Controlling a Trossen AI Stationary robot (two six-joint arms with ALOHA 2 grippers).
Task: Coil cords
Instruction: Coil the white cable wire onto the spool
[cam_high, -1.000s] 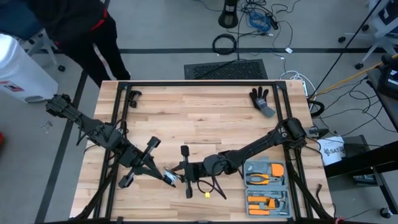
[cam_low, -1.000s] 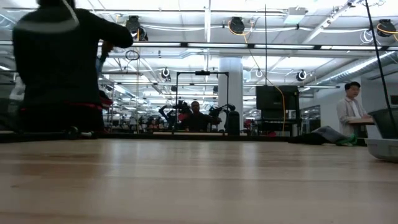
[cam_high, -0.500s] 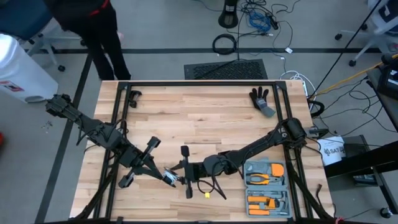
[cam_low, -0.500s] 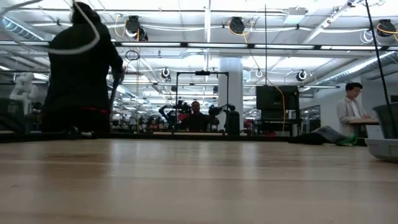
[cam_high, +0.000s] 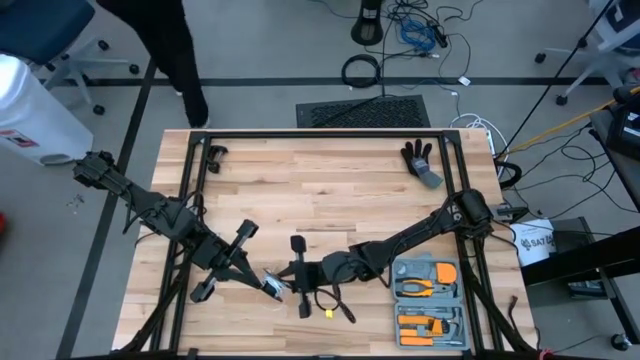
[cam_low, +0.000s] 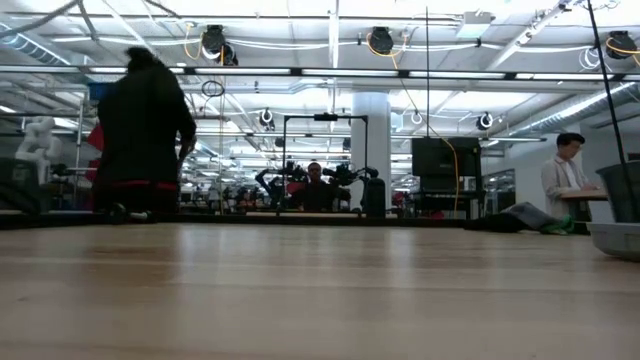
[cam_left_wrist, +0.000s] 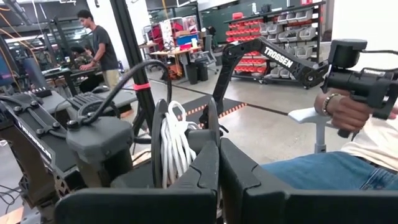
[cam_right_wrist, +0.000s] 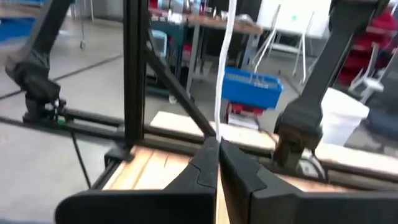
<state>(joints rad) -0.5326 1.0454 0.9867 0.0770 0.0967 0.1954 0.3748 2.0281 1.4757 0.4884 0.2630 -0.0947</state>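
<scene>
Both arms meet low on the desk (cam_high: 320, 190): left tool (cam_high: 272, 287) and right tool (cam_high: 292, 284) nearly touch. A tool tray (cam_high: 428, 300) lies right; a glove (cam_high: 420, 160) farther up.

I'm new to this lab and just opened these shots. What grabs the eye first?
The two dark arms meeting near the table's front edge: the left claw is shut on the reel, wound with white cord, and the right claw pinches the cord's free strand taut. Beside them, at the table's front right corner, sits an orange-and-grey tool case; a black glove lies near the back right.
</scene>
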